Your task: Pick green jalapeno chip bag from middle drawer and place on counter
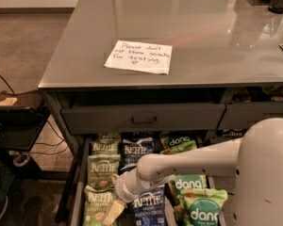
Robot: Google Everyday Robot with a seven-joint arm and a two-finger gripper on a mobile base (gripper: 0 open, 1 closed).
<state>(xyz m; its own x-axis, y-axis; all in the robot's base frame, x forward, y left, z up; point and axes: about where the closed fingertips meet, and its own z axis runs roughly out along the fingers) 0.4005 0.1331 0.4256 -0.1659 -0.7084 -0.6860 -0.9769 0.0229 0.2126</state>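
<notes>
**Camera view: hand low in the open middle drawer, over the olive Kettle bags**

Reaching in from the lower right on a white arm (188,161), almost level, then bent down at the wrist. At its end the hand (112,212), at the front left of the middle drawer (74,206), low over the front-most green jalapeno chip bag (92,211). Spread wide open; cannot tell whether touching the bag. Lying flat in the drawer's left column, with two more olive Kettle bags (103,169) behind. In the middle column, dark blue Kettle bags (137,150); on the right, bright green dang bags (198,211).

Just above the open drawer, a shut grey drawer with a bar handle (144,121). Over that, the bench (203,32): glossy grey, full of reflections. Near its front edge, left of centre, a white handwritten note (139,57). To the left, brown floor (23,41) and a low dark stand (16,121) with cables below.
</notes>
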